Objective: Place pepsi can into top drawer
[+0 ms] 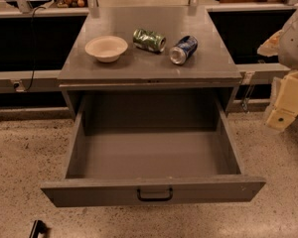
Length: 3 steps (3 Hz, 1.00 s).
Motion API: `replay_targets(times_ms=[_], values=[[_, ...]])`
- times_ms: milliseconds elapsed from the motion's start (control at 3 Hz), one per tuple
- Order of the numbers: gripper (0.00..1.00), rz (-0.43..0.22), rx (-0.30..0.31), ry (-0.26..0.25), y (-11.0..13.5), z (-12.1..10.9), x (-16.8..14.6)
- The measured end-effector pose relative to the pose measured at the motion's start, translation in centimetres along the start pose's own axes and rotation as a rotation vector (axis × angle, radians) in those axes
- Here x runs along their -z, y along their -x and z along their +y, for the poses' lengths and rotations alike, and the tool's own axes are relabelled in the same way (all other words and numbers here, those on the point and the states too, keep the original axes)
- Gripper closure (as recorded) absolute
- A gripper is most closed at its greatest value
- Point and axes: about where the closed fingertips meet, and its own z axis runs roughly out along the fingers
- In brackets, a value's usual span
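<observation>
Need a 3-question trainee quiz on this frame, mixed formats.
1. True or false: the pepsi can lies on its side on the cabinet top.
2. The top drawer is: A) shut B) open with nothing inside C) open and full.
3. Where is the gripper?
Key: 1 true. 2 B. 3 At the right edge of the view, beside the cabinet, apart from the pepsi can.

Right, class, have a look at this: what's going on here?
The robot's gripper hangs at the right edge of the view, beside the grey cabinet and touching nothing on it. The pepsi can lies on its side on top of the cabinet, right of a dented green can and a cream bowl. The top drawer is pulled wide open and holds nothing; the can is not yet in it.
</observation>
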Motion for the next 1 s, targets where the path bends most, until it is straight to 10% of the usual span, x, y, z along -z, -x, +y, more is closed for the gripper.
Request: replay_targets(times_ms=[333,1000], values=[[0.0,0.0,0.0,0.0,0.0,0.0,0.0],[0.0,-0.005,0.338,0.025,5.5,-8.1,-3.0]])
